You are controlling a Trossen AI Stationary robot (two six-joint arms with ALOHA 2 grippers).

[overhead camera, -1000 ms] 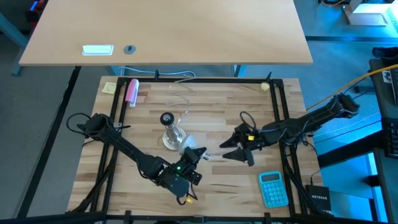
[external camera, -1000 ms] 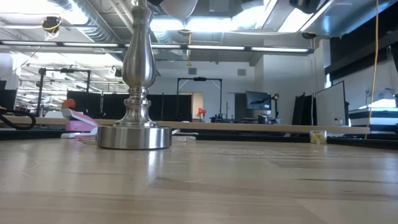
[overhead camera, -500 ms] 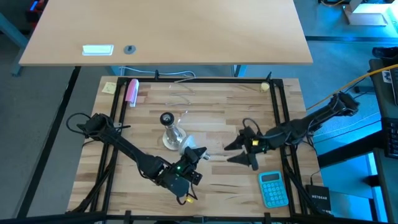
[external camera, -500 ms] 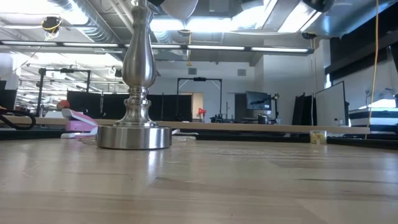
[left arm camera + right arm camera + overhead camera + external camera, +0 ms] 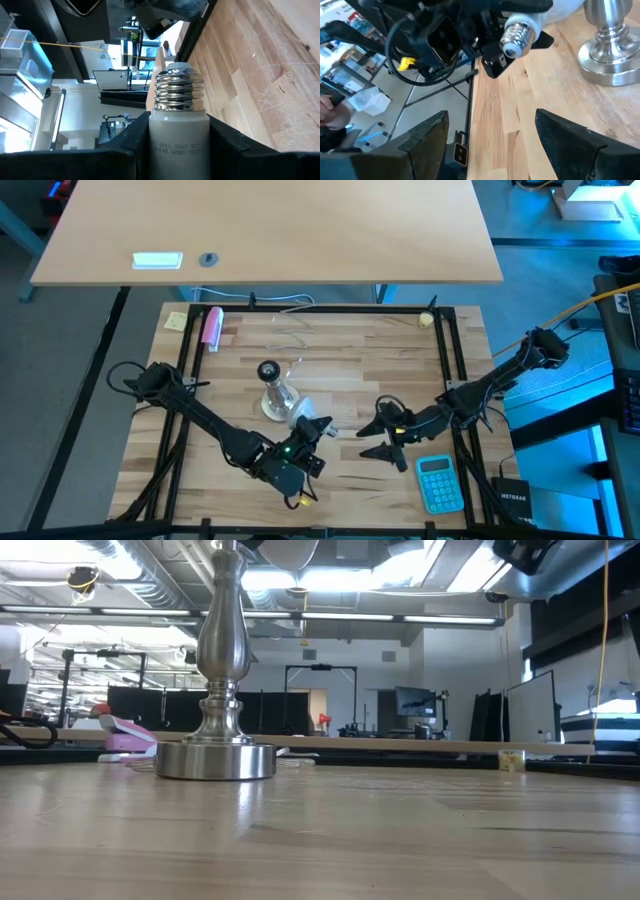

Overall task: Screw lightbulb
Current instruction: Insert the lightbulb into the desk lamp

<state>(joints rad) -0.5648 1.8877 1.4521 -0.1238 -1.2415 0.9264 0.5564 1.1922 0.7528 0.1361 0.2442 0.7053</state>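
Plainly, the left gripper (image 5: 312,427) is closed on the lightbulb (image 5: 178,125): in the left wrist view its two dark fingers (image 5: 227,137) press the white neck from both sides, with the ribbed metal screw base sticking out beyond them, bare and pointing away from the wrist. The globe end cannot be seen in that view. From above, only a pale patch of the bulb (image 5: 302,416) shows between the gripper and the socket stand (image 5: 272,390), so whether bulb and stand touch cannot be told there. The right wrist view shows the bulb (image 5: 520,31) held clear above the table (image 5: 340,350), its threaded tip facing that camera, with the stand's shiny foot (image 5: 610,60) close beside it.

The right gripper (image 5: 385,442) has its jaws spread wide and grips nothing; its fingers (image 5: 427,137) frame bare wood in its own view. It hangs over the table to the right of the bulb, apart from it, up and to the left of a blue calculator (image 5: 438,483) as seen from above.

In the low view the stand (image 5: 220,690) is cut off at the top edge, so its socket is not seen, and only a dark corner of an arm shows at the upper right. A pink object (image 5: 212,326) lies near the table's far left edge; what it is cannot be made out.
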